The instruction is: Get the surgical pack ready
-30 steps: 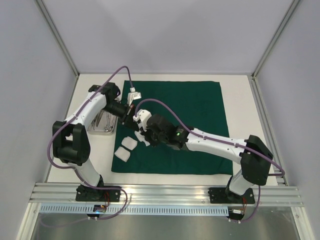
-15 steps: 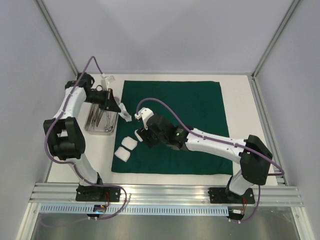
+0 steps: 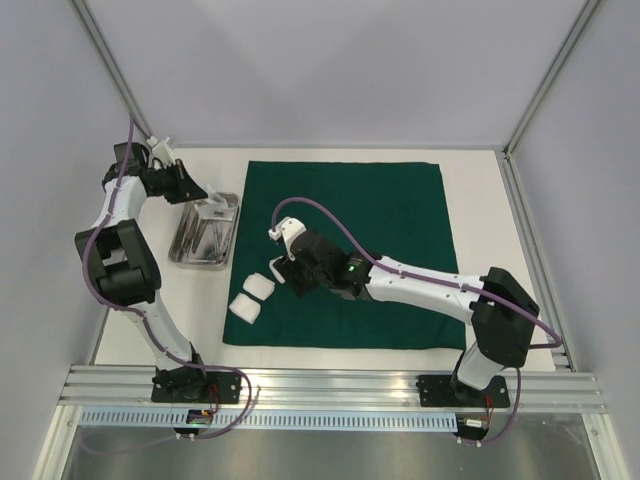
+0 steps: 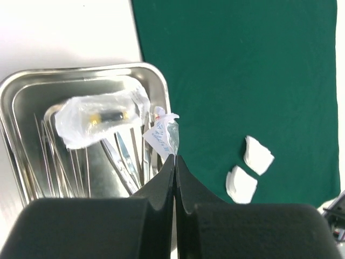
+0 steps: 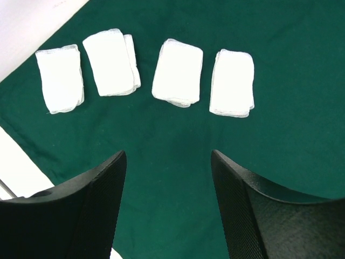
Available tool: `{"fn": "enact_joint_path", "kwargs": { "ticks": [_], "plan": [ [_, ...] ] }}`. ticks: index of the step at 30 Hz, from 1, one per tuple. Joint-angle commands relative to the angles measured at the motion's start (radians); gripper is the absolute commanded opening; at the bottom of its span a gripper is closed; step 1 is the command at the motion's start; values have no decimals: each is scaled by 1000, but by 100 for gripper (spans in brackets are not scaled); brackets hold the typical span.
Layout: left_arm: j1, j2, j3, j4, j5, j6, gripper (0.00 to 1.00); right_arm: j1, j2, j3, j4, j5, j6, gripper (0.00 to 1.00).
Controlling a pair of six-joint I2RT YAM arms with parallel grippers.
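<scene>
The dark green cloth (image 3: 385, 215) lies flat and spread out on the table. To its left stands the steel tray (image 3: 183, 257), holding slim metal instruments (image 4: 125, 162) and a clear bag (image 4: 102, 115) with a dark item inside. My left gripper (image 4: 175, 157) hangs above the tray's far edge, shut on the corner of a small clear printed packet (image 4: 163, 135). Several white gauze squares (image 5: 178, 72) lie in a row on the cloth. My right gripper (image 5: 168, 156) hovers just above the cloth near them, open, with nothing between its fingers.
White table surrounds the cloth, with grey walls on three sides. The tray's rim (image 4: 81, 72) sits close to the cloth's left edge (image 3: 238, 215). Two gauze squares (image 3: 252, 298) lie at the cloth's near left edge, below the tray.
My left arm has swung left from over the cloth to above the tray, still pinching the packet. My right gripper has opened over the gauze and stayed in place.
</scene>
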State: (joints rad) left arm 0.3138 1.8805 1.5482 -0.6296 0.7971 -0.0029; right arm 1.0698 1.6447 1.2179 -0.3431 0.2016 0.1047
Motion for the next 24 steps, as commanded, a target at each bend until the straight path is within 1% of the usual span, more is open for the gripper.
{"fn": "enact_joint_path", "kwargs": {
  "ticks": [1,5,8,11,14,18,20,23,24],
  "plan": [
    [-5,45,47,126,2,-86,0,-5,13,20,13,21,3,66],
    [-4,100,53,168,19,-120,0,-11,21,19,15,16,3,66],
    [-4,108,17,234,34,-153,0,-16,33,25,12,5,3,65],
    [-4,106,-42,348,70,-209,0,-18,44,34,9,1,1,65],
    [-4,117,-74,383,85,-243,0,-16,52,37,10,-1,1,64],
    [-2,137,-88,380,73,-262,0,-18,53,32,9,2,3,64],
    [-4,154,-85,360,48,-273,5,-21,52,31,7,4,6,64],
    [-4,172,-68,315,4,-276,14,-21,52,29,9,2,9,64],
    [-4,175,-60,301,-9,-275,20,-24,52,31,9,2,10,64]
  ]
}}
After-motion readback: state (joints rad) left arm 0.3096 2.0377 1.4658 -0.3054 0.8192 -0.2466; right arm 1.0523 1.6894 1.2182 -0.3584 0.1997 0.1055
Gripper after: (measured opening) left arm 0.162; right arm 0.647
